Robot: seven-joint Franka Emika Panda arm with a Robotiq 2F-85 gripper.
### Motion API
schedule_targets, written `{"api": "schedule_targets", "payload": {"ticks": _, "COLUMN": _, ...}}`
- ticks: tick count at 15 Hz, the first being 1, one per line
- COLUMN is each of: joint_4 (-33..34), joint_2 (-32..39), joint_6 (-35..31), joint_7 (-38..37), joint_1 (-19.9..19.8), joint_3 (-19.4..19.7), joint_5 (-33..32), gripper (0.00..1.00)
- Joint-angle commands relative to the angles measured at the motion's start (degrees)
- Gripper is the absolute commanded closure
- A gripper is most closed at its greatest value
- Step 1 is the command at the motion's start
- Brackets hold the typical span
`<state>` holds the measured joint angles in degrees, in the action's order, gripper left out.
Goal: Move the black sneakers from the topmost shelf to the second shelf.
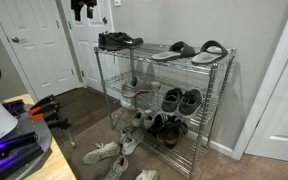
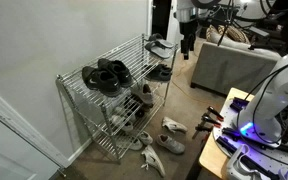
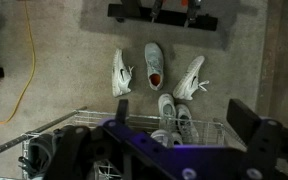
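Note:
The black sneakers point(image 1: 117, 41) sit at one end of the top shelf of a wire rack point(image 1: 224, 70). They also show at the far end of the rack in an exterior view point(image 2: 160, 45). My gripper point(image 2: 187, 42) hangs open and empty in the air in front of the long side of the rack, a little above shelf height. Its fingers just show at the top edge of an exterior view point(image 1: 83, 10). In the wrist view the open jaws point(image 3: 181, 106) look down over the rack's edge, with a dark shoe shape point(image 3: 52, 152) at lower left.
Black and grey sandals point(image 1: 189, 50) lie on the top shelf's other end. Lower shelves hold several shoes point(image 1: 179, 100). White sneakers point(image 3: 154, 62) lie on the carpet by the rack. A white door point(image 1: 39, 45) and a grey sofa point(image 2: 234, 60) stand nearby.

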<state>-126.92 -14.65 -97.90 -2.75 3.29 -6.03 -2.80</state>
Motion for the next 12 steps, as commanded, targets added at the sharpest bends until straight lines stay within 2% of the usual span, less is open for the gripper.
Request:
{"api": "schedule_targets", "payload": {"ticks": 1, "joint_4": 0.1, "joint_2": 0.0, "joint_6": 0.1, "joint_7": -0.1, "joint_1": 0.4, "joint_3": 0.3, "joint_5": -0.1, "gripper": 0.0}}
{"api": "schedule_targets", "payload": {"ticks": 6, "joint_4": 0.1, "joint_2": 0.0, "joint_6": 0.1, "joint_7": -0.1, "joint_1": 0.4, "joint_3": 0.3, "joint_5": -0.1, "gripper": 0.0}}
{"api": "schedule_targets", "payload": {"ticks": 7, "joint_4": 0.9, "joint_2": 0.5, "joint_6": 0.6, "joint_7": -2.0, "joint_1": 0.8, "joint_3": -0.9, "joint_5": -2.3, "gripper": 0.0}}
{"api": "schedule_targets", "payload": {"ticks": 12, "joint_4": 3.8, "joint_2": 3.6, "joint_6": -1.6, "joint_7": -9.5, "joint_1": 4.0, "joint_3": -5.9, "joint_5": -3.6, "gripper": 0.0}}
